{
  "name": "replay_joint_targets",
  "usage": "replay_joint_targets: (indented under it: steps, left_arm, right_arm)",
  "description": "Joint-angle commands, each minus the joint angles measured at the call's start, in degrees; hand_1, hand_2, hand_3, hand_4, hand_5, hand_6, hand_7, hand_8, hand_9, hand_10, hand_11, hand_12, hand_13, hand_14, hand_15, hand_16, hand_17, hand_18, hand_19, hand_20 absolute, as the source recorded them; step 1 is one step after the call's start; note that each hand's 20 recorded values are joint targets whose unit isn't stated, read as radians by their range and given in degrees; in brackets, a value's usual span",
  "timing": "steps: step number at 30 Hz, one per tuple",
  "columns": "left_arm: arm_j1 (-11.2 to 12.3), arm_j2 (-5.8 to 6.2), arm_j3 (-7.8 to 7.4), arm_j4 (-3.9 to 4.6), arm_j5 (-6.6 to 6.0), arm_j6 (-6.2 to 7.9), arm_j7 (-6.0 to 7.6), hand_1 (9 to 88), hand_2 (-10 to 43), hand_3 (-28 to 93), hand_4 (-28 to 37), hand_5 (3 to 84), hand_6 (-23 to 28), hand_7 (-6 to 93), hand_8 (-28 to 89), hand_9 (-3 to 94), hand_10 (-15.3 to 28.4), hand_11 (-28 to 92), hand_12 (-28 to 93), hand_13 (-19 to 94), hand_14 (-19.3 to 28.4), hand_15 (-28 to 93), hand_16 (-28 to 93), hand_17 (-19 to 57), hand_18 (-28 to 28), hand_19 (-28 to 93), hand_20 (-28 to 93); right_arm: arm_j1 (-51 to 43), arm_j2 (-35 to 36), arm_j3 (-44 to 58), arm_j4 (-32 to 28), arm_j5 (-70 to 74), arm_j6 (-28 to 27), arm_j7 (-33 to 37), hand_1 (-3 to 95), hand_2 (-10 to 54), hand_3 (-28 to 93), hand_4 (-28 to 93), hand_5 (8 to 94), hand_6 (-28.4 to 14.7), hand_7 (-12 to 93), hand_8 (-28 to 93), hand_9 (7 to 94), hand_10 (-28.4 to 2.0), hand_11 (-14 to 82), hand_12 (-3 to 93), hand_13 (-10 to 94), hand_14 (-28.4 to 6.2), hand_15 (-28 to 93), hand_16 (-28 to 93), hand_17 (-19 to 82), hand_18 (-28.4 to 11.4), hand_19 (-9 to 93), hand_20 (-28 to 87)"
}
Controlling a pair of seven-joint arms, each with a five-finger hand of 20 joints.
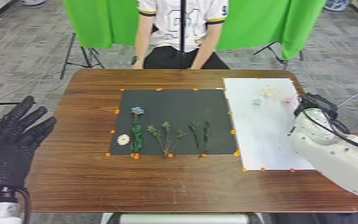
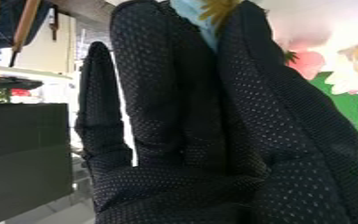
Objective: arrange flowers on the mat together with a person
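Observation:
My left hand [image 1: 14, 145] is open beyond the table's left edge. My right hand [image 1: 314, 104] is at the white sheet's right edge, near the pink flower [image 1: 287, 100]. On that sheet [image 1: 264, 135] also lie a pale blue-green flower [image 1: 256, 101] and a cream flower [image 1: 268, 92]. The dark mat [image 1: 158, 105] carries a white flower [image 1: 123, 139], a blue flower [image 1: 137, 110] on a green stem, and green sprigs [image 1: 167, 141]. In the right wrist view my right hand [image 2: 184, 165] has straight fingers, with the pale blue flower [image 2: 202, 12] visible between fingers and thumb.
Orange tabs [image 1: 233, 132] edge the mat and sheet. Brown wood [image 1: 149, 185] surrounds them. Across the table sits a person [image 1: 182, 25] with arms lowered near the far edge, before a green cloth [image 1: 104, 25]. Tripod stands are behind.

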Motion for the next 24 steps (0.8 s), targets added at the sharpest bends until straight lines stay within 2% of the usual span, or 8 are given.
replay_joint_targets:
  steps: [1,8,10,13,14,15,18,24]
  left_arm:
    - [1.0,-0.05,0.1,0.18,-0.24,-0.34,0.04,21.0,6.5,76,-24.9,33.3,6.0,9.9,-8,29.6,14.7,18,12,20,21.1,42,-4,-7.9,19.4,42,19]
    - [1.3,0.63,-0.03,0.14,-0.53,-0.32,0.43,21.1,6.5,76,-24.9,33.3,6.0,10.0,-8,29.6,14.7,18,12,20,21.1,42,-4,-7.9,19.4,42,19]
    - [1.1,0.43,-0.12,0.1,-0.28,-0.35,0.05,21.0,6.4,76,-24.9,33.3,6.0,10.1,-8,29.6,14.7,18,12,19,21.1,42,-4,-7.9,19.4,42,19]
    - [0.7,-0.65,-0.63,-0.06,0.9,-0.83,-1.69,21.1,6.5,76,-25.0,33.3,6.0,10.2,-8,29.6,14.7,18,12,19,21.1,42,-4,-7.9,19.4,42,19]
    - [0.8,-0.55,-0.7,-0.15,0.87,-0.76,-1.67,21.1,6.5,76,-25.0,33.3,6.0,10.1,-8,29.6,14.7,18,12,19,21.1,42,-4,-7.9,19.4,42,19]
    - [1.4,0.49,-0.88,-0.18,0.0,-0.46,-0.58,21.1,6.5,76,-25.0,33.3,6.0,10.1,-8,29.6,14.7,18,12,19,21.0,42,-4,-7.9,19.4,42,19]
    - [1.5,0.16,-1.47,-0.49,0.71,-0.78,-1.23,21.1,6.5,76,-25.0,33.3,5.9,10.2,-8,29.6,14.7,18,12,19,21.1,42,-4,-7.9,19.4,42,19]
    - [2.5,0.42,-2.5,-1.04,0.8,-0.72,-0.52,21.1,6.5,76,-24.9,33.3,6.0,10.2,-8,29.5,14.8,18,12,19,21.0,42,-4,-7.9,19.4,42,19]
  right_arm:
    - [-1.9,0.0,-0.1,-0.1,-1.9,3.9,0.0,66.7,-9.5,56,-28,87.0,2.2,14,1,93.5,-9.0,8.2,29.6,80,-5.7,50,23,27,-20.5,78,8]
    - [-2.6,0.8,1.1,-3.2,-5.3,8.3,-0.2,66.2,-9.5,58,-28,88.3,2.7,15,1,93.7,-8.1,11.0,29.8,83,-2.2,48,26,28,-18.3,79,7]
    - [-2.3,1.4,1.0,-5.0,-6.9,9.6,-0.1,65.3,-9.5,59,-28,88.5,3.3,15,1,93.7,-7.5,11.6,30.2,84,-1.5,46,29,28,-17.9,79,7]
    - [-2.7,1.8,2.3,-8.2,-8.3,10.8,-0.8,63.9,-9.5,61,-28,88.8,4.0,16,1,93.7,-6.6,11.9,31.0,84,-0.7,45,30,28,-17.5,79,7]
    - [-2.9,1.9,2.9,-9.5,-9.1,11.3,-0.9,63.5,-9.5,61,-28,88.8,4.1,16,1,93.7,-6.5,12.0,31.1,84,-0.4,44,31,28,-17.5,79,7]
    - [-2.4,2.1,2.6,-10.8,-9.8,11.9,-1.1,63.5,-9.5,61,-28,88.7,4.2,16,1,93.7,-6.3,12.5,30.9,85,-0.3,43,32,28,-17.5,79,8]
    - [-1.6,1.9,3.1,-15.2,-9.9,13.4,-3.2,62.5,-9.5,63,-28,88.7,4.3,16,0,93.7,-6.0,12.6,31.3,85,0.2,42,33,28,-17.2,79,8]
    - [4.8,-2.7,-0.3,-21.7,-5.2,13.8,-12.0,61.6,-9.5,64,-28,88.4,4.4,16,0,93.7,-5.7,12.5,31.5,85,0.7,42,34,27,-16.9,79,8]
